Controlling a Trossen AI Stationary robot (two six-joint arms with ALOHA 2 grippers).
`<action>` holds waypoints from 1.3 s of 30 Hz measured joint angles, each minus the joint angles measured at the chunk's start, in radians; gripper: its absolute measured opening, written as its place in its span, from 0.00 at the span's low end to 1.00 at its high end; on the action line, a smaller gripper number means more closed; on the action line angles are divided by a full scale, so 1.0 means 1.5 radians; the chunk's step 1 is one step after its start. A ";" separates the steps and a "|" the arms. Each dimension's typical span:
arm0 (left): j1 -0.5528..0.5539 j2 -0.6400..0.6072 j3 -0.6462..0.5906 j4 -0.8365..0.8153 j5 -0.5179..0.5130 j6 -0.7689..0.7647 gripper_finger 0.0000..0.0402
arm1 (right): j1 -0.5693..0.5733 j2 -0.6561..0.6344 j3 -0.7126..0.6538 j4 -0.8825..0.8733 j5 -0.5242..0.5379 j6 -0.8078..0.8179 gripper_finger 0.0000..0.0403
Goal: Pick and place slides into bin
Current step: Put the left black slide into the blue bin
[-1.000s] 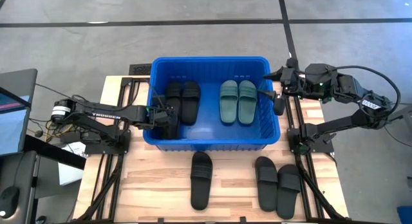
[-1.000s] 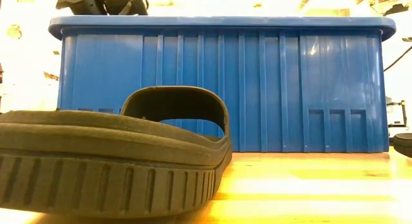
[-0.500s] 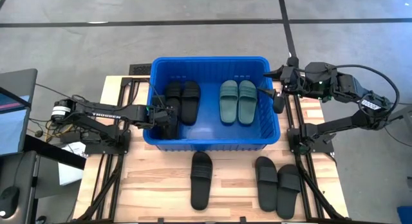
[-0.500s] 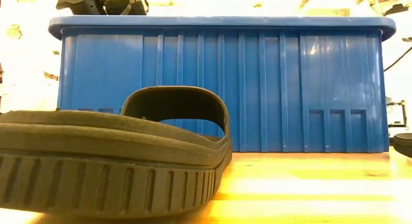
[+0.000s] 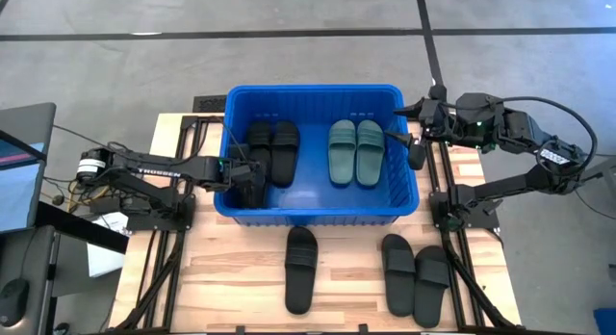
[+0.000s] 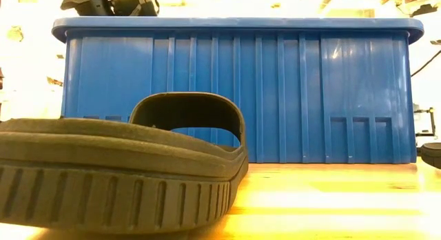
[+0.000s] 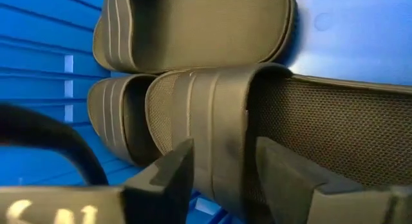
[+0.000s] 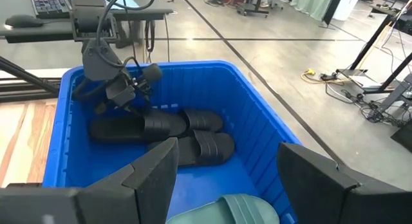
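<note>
Left hand (image 5: 252, 171) has just let go: fingers were clamped a second ago, now they stand spread with the strap of a black slide (image 7: 219, 127) loose between them, touching neither clearly. So a third black slide (image 5: 252, 186) is delivered into the bin (image 5: 318, 216), at its left wall near the front-left corner, just in front of the black pair (image 5: 272, 147). Hand sits right over it, low inside the bin. Teal pair (image 5: 355, 152) lies toward the bin's right side. Three black slides (image 5: 300, 268) remain on the worktop along its front edge, so likely five of eight done. Right hand (image 5: 416, 133) waits open over the bin's right rim, holding nothing.
</note>
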 joint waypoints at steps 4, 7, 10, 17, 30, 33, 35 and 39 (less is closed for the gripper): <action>0.004 0.000 0.000 -0.002 0.014 -0.009 0.43 | 0.000 0.000 0.000 -0.001 0.000 0.000 0.62; 0.004 0.000 0.003 -0.008 0.021 -0.014 0.46 | 0.000 0.000 0.000 -0.003 0.000 0.003 0.62; 0.004 0.000 0.021 -0.026 0.020 -0.019 0.47 | 0.000 0.000 0.000 -0.005 -0.001 0.005 0.62; 0.004 0.000 0.101 -0.054 0.018 -0.013 0.48 | 0.000 0.000 0.000 -0.006 -0.001 0.005 0.62; -0.035 -0.001 0.394 -0.084 0.178 -0.066 0.48 | 0.000 0.000 0.000 -0.034 -0.001 0.006 0.62; -0.078 -0.002 0.427 -0.084 0.223 -0.098 0.48 | 0.000 0.000 0.000 -0.047 -0.001 0.008 0.62; -0.113 -0.001 0.428 -0.085 0.228 -0.124 0.48 | 0.000 0.000 0.000 -0.049 -0.001 0.010 0.62; -0.183 -0.001 0.410 -0.083 0.225 -0.202 0.48 | 0.000 0.000 0.000 -0.053 -0.001 0.006 0.62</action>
